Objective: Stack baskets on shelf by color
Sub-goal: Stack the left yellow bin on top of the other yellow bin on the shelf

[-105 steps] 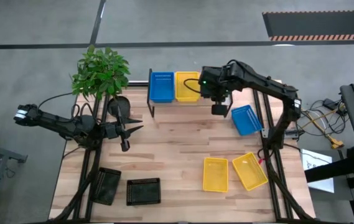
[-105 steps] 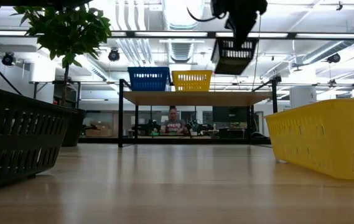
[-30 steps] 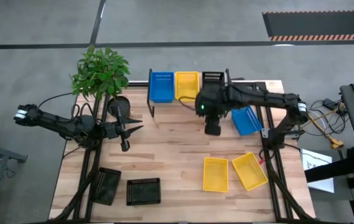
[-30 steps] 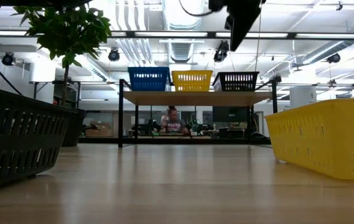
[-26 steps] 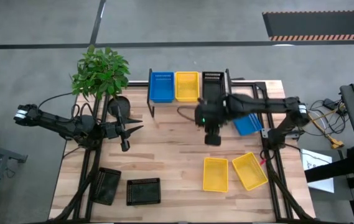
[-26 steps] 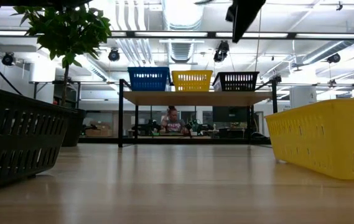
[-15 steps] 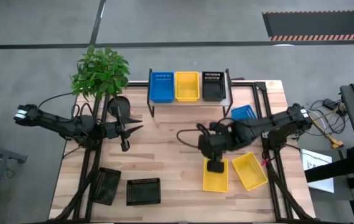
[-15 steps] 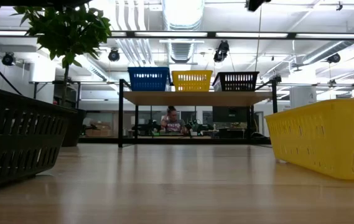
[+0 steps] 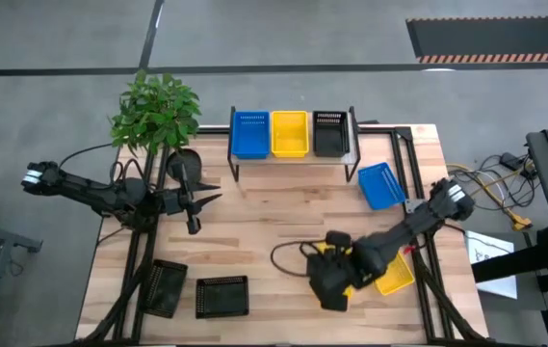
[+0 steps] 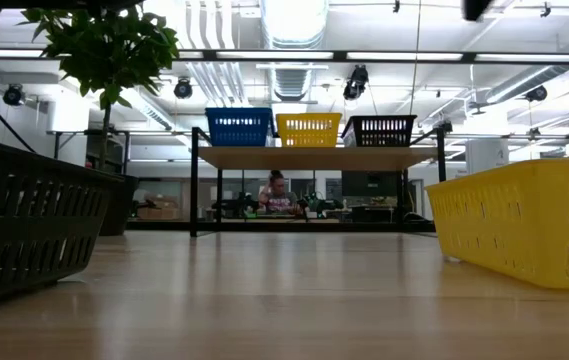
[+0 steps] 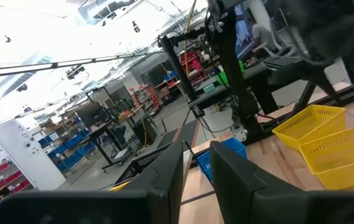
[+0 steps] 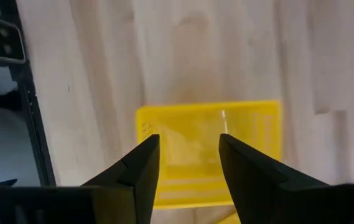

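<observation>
From above, the light-wood shelf on black legs (image 9: 291,157) stands at twelve o'clock on the table, carrying a blue perforated plastic basket (image 9: 249,134), a yellow one (image 9: 290,133) and a black one (image 9: 329,133) side by side. The right gripper (image 9: 335,295) hovers at five o'clock over a yellow basket on the table (image 9: 327,254). The left gripper (image 9: 193,201) waits at nine o'clock.

Level view: the three baskets sit on the shelf.

Left wrist: jaws narrowly parted, empty.

Right wrist: jaws partly open, empty, above the yellow basket.

Open industrial lab: exposed ceiling ducts (image 10: 286,75), strip lights (image 10: 264,55), storage racks (image 11: 15,171), workbenches (image 11: 111,138).
</observation>
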### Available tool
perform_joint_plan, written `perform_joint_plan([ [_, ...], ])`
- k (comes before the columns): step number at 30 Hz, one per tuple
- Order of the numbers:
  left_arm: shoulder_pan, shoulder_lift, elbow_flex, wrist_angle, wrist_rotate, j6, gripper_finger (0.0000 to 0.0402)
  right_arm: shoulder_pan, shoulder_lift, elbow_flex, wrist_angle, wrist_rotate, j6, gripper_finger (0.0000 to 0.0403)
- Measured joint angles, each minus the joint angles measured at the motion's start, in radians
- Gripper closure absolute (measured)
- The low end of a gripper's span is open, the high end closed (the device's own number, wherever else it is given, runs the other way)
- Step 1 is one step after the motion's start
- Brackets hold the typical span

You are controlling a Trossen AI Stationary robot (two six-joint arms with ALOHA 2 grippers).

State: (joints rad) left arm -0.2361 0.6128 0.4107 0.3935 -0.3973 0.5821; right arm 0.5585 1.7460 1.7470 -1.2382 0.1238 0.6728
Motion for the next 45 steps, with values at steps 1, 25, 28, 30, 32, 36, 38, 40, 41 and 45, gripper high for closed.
perform_joint_plan([
  [1, 0.0, 0.0, 0.0, 0.0, 0.0, 0.0, 0.0338, 0.015, 0.017, 0.0, 0.002, 0.0, 0.022, 0.0244],
  [25, 0.0, 0.009, -0.002, 0.01, 0.0, -0.001, 0.0338, 0.117, 0.312, -0.001, 0.04, -0.046, 0.05, 0.026],
  [28, 0.0, 0.022, 0.0, 0.022, 0.061, -0.003, 0.0338, 0.117, 0.324, -0.001, 0.04, -0.045, 0.049, 0.0287],
  [30, -0.001, 0.05, 0.001, 0.054, 0.144, -0.008, 0.0338, 0.117, 0.326, -0.001, 0.041, -0.046, 0.049, 0.0314],
  [32, -0.001, 0.095, 0.002, 0.127, 0.199, -0.031, 0.0338, 0.117, 0.326, -0.001, 0.041, -0.045, 0.043, 0.0343],
  [36, -0.002, 0.206, 0.016, 0.225, 0.233, -0.094, 0.0339, 0.113, 0.308, -0.001, 0.04, -0.046, 0.024, 0.0388],
  [38, -0.005, 0.263, 0.049, 0.203, 0.244, -0.138, 0.0342, 0.109, 0.286, -0.001, 0.039, -0.044, 0.022, 0.039],
  [40, -0.015, 0.318, 0.089, 0.158, 0.245, -0.185, 0.0349, 0.102, 0.263, -0.001, 0.031, -0.038, 0.015, 0.0393],
  [41, -0.022, 0.341, 0.11, 0.118, 0.245, -0.207, 0.0354, 0.099, 0.252, -0.001, 0.023, -0.027, 0.01, 0.0393],
  [45, -0.062, 0.416, 0.207, -0.139, 0.246, -0.293, 0.0372, 0.08, 0.191, -0.001, -0.012, -0.01, -0.038, 0.0393],
])
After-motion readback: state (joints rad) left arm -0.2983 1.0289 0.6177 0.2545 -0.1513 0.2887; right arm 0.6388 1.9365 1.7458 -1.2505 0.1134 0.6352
